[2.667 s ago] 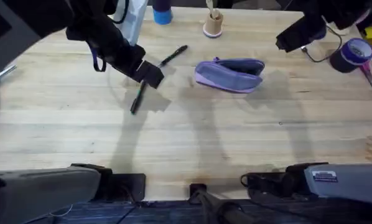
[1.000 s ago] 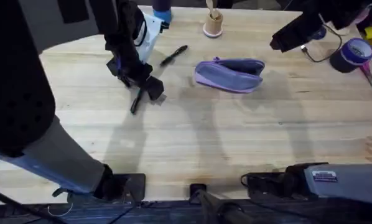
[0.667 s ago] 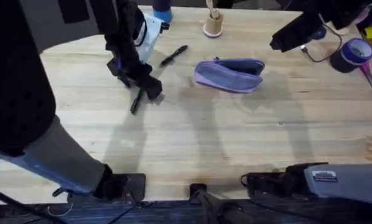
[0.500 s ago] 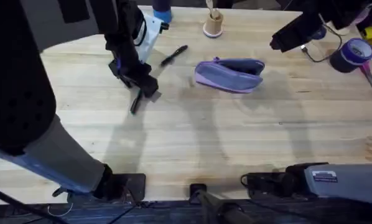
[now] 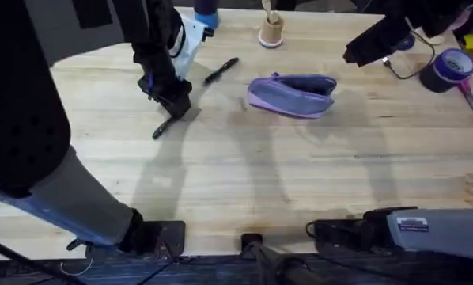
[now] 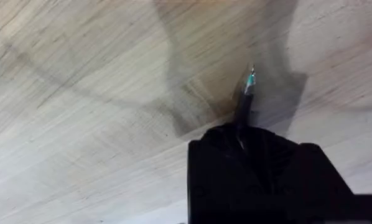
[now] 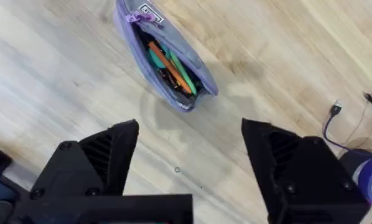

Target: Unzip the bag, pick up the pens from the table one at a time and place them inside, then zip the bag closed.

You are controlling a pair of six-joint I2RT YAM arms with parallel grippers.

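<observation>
While the lavender bag (image 5: 293, 94) lay unzipped on the far middle of the counter (image 5: 244, 182), its mouth gaped toward my right side and showed orange and green pens (image 7: 169, 65) already inside. One black pen (image 5: 220, 71) rested on the wood just left of the bag, apart from it. Farther left and nearer, the second pen (image 5: 162, 127) was clamped between my left fingers (image 5: 173, 107), its tip (image 6: 250, 79) jutting out past them just above the wood. My right fingers (image 7: 189, 158) stood wide apart, holding nothing, raised at the far right, well apart from the bag. A purple tape roll (image 5: 451, 68) sat beyond them at the far right edge.
</observation>
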